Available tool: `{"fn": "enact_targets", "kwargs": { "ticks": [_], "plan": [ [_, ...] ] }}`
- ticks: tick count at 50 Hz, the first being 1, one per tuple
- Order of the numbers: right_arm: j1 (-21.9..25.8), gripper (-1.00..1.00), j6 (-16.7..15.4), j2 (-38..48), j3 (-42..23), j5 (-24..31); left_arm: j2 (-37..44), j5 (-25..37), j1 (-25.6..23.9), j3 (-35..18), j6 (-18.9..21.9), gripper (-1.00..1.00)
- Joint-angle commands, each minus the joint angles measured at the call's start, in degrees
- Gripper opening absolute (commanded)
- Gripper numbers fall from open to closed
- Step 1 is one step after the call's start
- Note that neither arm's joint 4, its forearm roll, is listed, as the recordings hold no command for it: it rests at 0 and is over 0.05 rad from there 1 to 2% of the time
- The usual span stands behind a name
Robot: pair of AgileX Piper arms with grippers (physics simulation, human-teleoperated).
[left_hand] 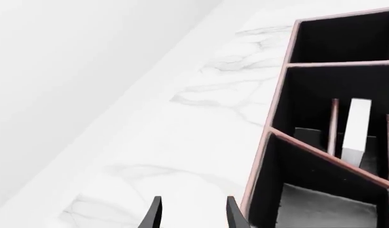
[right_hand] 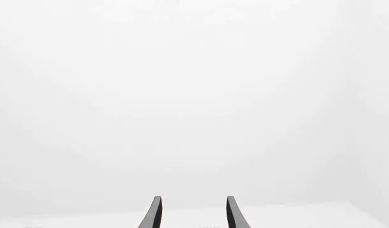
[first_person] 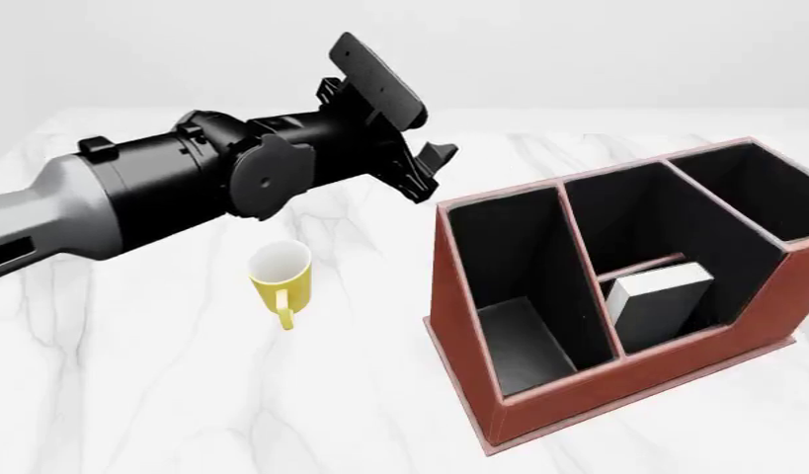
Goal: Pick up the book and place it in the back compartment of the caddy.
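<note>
White marble table (first_person: 180, 395) fills the front view. The black left arm (first_person: 154, 197) crosses the upper left, its left gripper (first_person: 424, 168) spread and empty. The reddish-brown caddy (first_person: 602, 380) sits lower right; the book (first_person: 657, 299) stands in its small central cell. The yellow mug (first_person: 282, 276) stands centre-left. The right gripper (right_hand: 192, 213) shows spread fingers against blank white.

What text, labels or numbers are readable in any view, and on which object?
None.
book: black cover and white page edge, no title or print visible.
yellow mug: plain, no logo.
caddy: bare reddish-brown walls, black inside, no label.
left arm: black and grey housing, no brand or number visible.
left claw and right claw: plain dark fingers, no markings.
</note>
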Motion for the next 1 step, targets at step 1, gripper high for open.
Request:
{"fn": "enact_targets", "kwargs": {
  "ticks": [1],
  "plan": [
    [-10.7,1.0,6.6,0.1,4.9,-2.5,-0.9,-0.6,0.4,1.1,0.4,1.0]
  ]
}}
